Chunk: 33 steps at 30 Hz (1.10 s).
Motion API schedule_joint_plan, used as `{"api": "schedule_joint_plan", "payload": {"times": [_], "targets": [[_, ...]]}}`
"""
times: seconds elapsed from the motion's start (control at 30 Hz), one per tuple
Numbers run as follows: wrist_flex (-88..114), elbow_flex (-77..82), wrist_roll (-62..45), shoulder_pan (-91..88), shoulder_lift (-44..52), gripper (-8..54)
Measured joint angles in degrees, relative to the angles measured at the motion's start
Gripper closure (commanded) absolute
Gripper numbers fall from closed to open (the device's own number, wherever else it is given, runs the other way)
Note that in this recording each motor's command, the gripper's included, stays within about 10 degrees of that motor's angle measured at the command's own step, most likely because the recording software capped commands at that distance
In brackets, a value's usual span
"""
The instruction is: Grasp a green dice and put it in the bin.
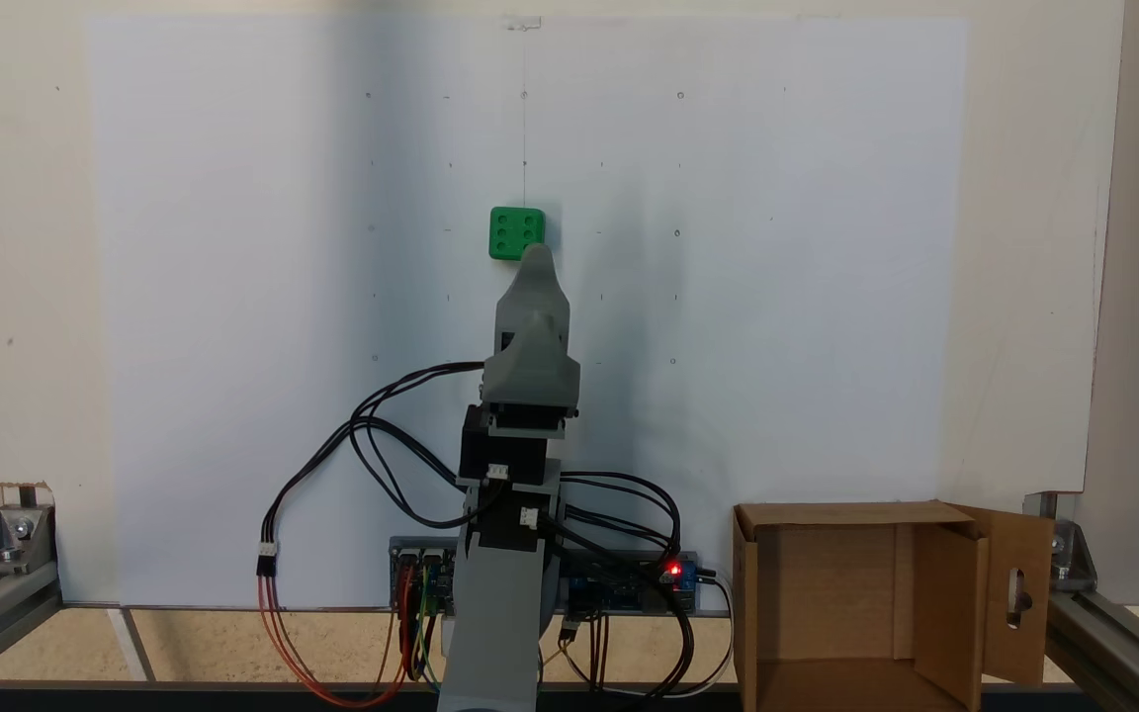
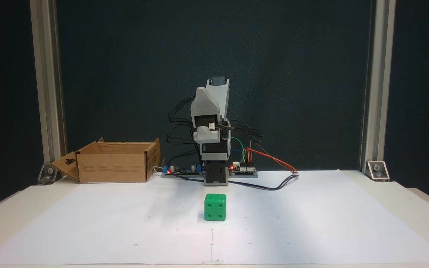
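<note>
The green dice (image 1: 515, 232) (image 2: 215, 207) sits alone on the white paper sheet, in front of the arm's base. My gripper (image 1: 537, 255) (image 2: 207, 136) is reaching forward from the arm, tilted upward, and held up off the table, apart from the dice. From above, its single visible tip points at the dice and overlaps the dice's lower right corner. The jaws lie one over the other, so any gap is hidden. The bin (image 1: 827, 583) (image 2: 112, 167), a brown cardboard box with a slotted flap (image 1: 1017, 593), stands open beside the arm's base.
A controller board (image 1: 673, 574) (image 2: 242, 169) with red lights and loose cables (image 1: 372, 435) lies by the arm's base. Aluminium frame posts (image 2: 47, 89) (image 2: 372, 85) rise at the table's back corners. White paper (image 1: 233, 297) covers most of the table.
</note>
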Motion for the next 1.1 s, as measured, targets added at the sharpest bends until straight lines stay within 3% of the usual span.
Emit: {"api": "schedule_joint_plan", "payload": {"times": [0.7, 1.0, 1.1], "targets": [[1.32, 0.0, -0.09, -0.44, 0.0, 1.6], [22.15, -4.13, -0.09, -0.79, 0.0, 1.5], [37.97, -13.62, -0.09, -0.53, 0.09, 1.6]]}}
